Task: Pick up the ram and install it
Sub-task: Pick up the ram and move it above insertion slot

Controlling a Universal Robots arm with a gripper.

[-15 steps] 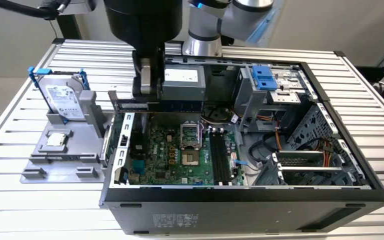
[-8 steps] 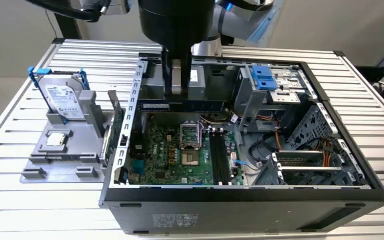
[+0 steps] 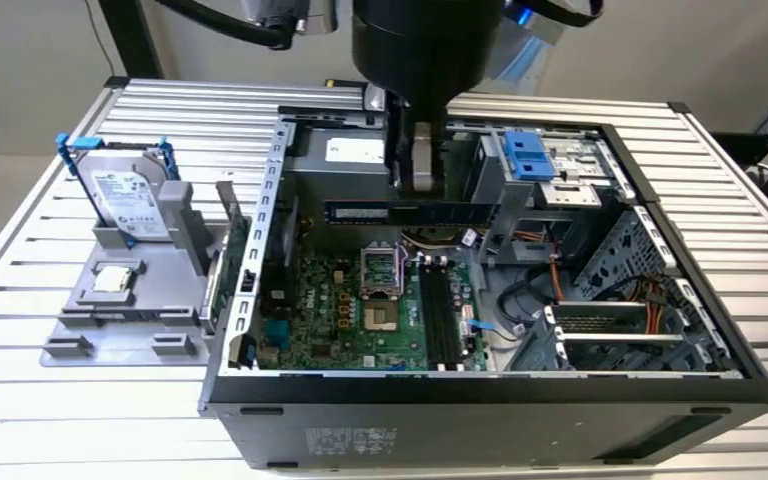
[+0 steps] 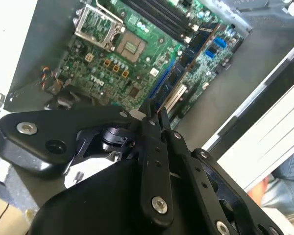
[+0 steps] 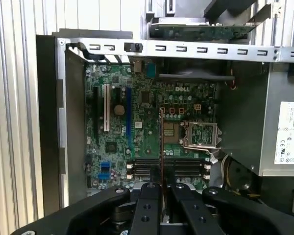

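In the exterior view my gripper [image 3: 419,188] reaches down into the open computer case [image 3: 491,395], shut on the ram [image 3: 357,212]. The ram is a thin dark stick held level, high above the motherboard [image 3: 357,320] and beyond the black memory slots [image 3: 439,315]. In the first wrist view the ram [image 5: 161,142] shows edge-on as a thin line running out from my fingertips [image 5: 161,188], across the memory slots [image 5: 152,169]. The second wrist view shows the same thin edge of the ram [image 4: 191,68] leaving the gripper [image 4: 155,116] over the board.
A silver hard drive with blue rails [image 3: 131,200] stands in a grey fixture [image 3: 117,300] on the slatted table, at the exterior view's left. A card [image 3: 231,235] stands beside the case wall. Inside the case are the CPU socket [image 3: 375,270], power supply [image 3: 344,150] and drive cage [image 3: 531,160].
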